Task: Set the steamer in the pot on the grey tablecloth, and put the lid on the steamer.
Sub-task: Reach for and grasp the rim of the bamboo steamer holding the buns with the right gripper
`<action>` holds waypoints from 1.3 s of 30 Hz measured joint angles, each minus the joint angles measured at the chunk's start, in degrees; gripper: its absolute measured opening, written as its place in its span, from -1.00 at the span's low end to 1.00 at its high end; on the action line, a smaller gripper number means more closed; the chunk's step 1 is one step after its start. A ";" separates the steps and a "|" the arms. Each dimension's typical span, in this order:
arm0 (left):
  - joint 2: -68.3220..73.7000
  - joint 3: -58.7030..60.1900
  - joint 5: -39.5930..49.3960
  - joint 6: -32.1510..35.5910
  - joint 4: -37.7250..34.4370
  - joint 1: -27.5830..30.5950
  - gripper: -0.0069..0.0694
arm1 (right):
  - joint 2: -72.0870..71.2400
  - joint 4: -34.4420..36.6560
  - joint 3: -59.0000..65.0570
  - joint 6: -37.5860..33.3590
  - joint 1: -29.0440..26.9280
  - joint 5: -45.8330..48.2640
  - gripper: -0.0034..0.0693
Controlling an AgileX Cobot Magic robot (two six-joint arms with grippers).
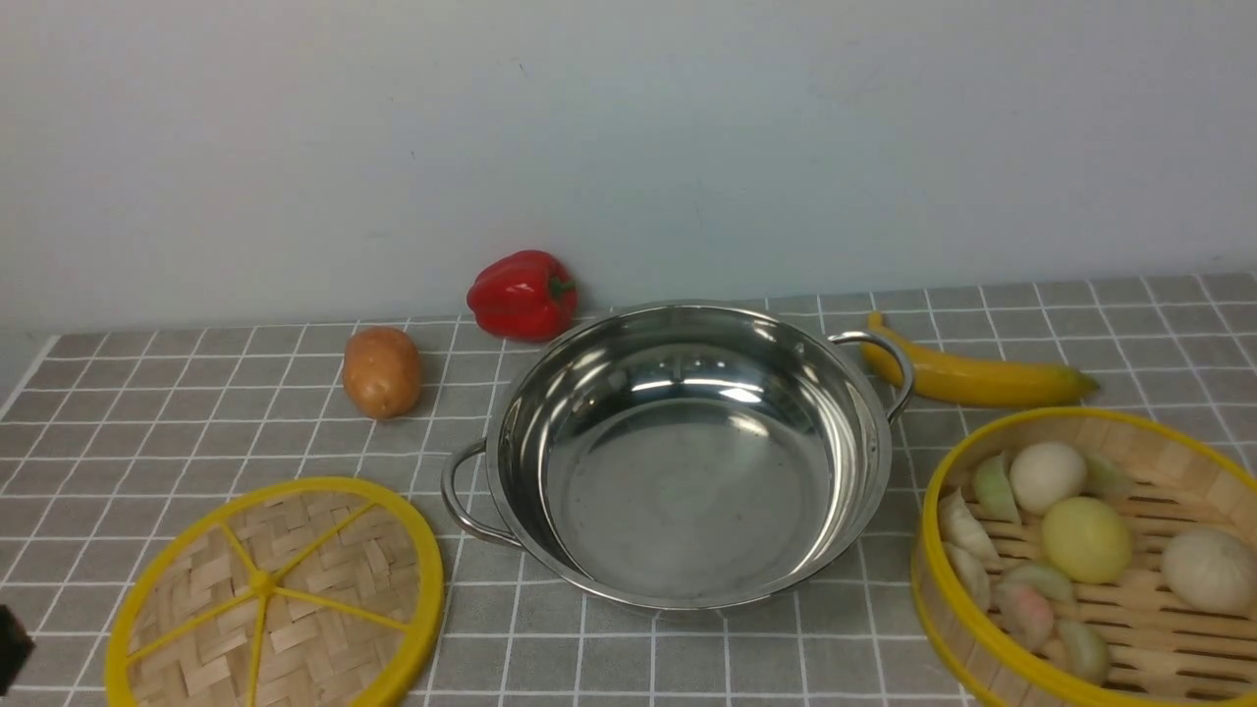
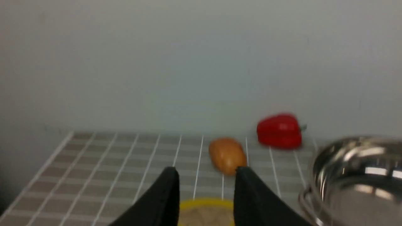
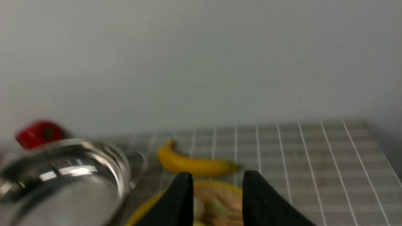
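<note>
Front view: pot (image 1: 687,579) at center, upright, handle axis running lower left to upper right; steamer (image 1: 928,579) lower right, opening upward; lid (image 1: 275,589) flat, lower left. Left gripper (image 2: 205,188), right gripper (image 3: 216,191): jaws apart, nothing held.

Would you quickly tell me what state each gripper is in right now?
Left gripper: open, holding nothing.
Right gripper: open, holding nothing.
</note>
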 joint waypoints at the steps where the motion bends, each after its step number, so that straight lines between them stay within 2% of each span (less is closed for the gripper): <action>1: 1.55 0.00 1.07 0.33 0.00 0.00 -0.18 | 2.48 -1.55 -0.24 0.39 0.00 2.45 -0.24; 7: 11.36 0.00 9.41 3.44 -0.14 0.00 -0.18 | 17.00 -6.80 -0.40 0.95 0.00 8.55 -0.24; 11: 20.94 -0.28 14.73 4.28 -1.48 0.00 -0.18 | 29.02 -7.49 -0.40 0.65 -0.18 7.06 -0.24; 18: 31.34 -4.33 20.01 4.39 -3.57 0.00 -0.18 | 37.81 -6.16 -0.40 0.44 -4.11 3.25 -0.24; 24: 37.21 -10.74 21.23 4.39 -4.69 0.00 -0.18 | 41.64 -0.81 -0.42 -2.10 -9.19 -0.25 -0.24; 30: 39.11 -13.50 21.31 5.55 -6.13 0.00 -0.18 | 42.86 2.76 -0.54 -4.80 -9.79 -2.14 -0.24; 39: 39.28 -13.71 21.31 6.56 -6.32 0.00 -0.18 | 47.24 3.12 -0.64 -4.93 -9.79 -3.57 -0.24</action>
